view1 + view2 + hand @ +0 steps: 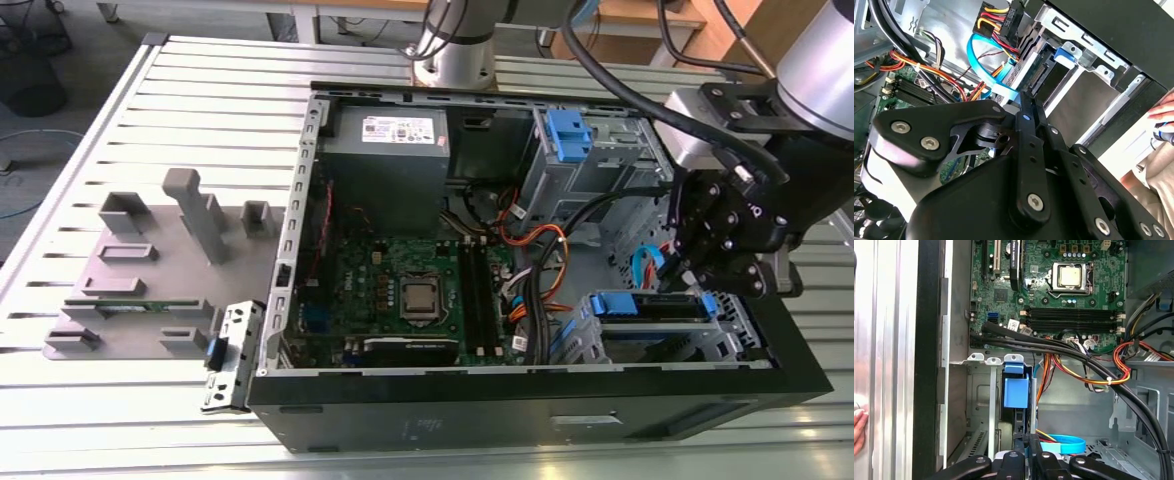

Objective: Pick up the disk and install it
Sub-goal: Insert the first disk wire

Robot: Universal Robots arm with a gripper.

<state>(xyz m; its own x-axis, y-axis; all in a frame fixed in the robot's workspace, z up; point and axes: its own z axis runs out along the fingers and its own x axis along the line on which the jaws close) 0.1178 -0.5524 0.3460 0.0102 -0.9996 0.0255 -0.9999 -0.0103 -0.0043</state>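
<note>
The disk (647, 305), a flat drive in a blue carrier, sits in the drive bay at the case's near corner, on the exterior view's right. In the first wrist view its blue carrier tab (1016, 390) stands between the bay's metal rails. In the second wrist view its silver side (1026, 67) runs into the bay. My black gripper (714, 285) reaches down into the case right at the disk's end. Its fingers lie close together, shut, in both wrist views (1026, 97) (1027, 440), with nothing visible between them.
The open computer case (534, 395) lies on a slatted metal table. Inside are the motherboard (414, 290), a grey power supply (387, 135), an upper blue-latched bay (567, 135), and cable bundles (1079, 360) beside the bay. A grey fixture block (147, 260) stands outside. A person's hand (1164, 115) is nearby.
</note>
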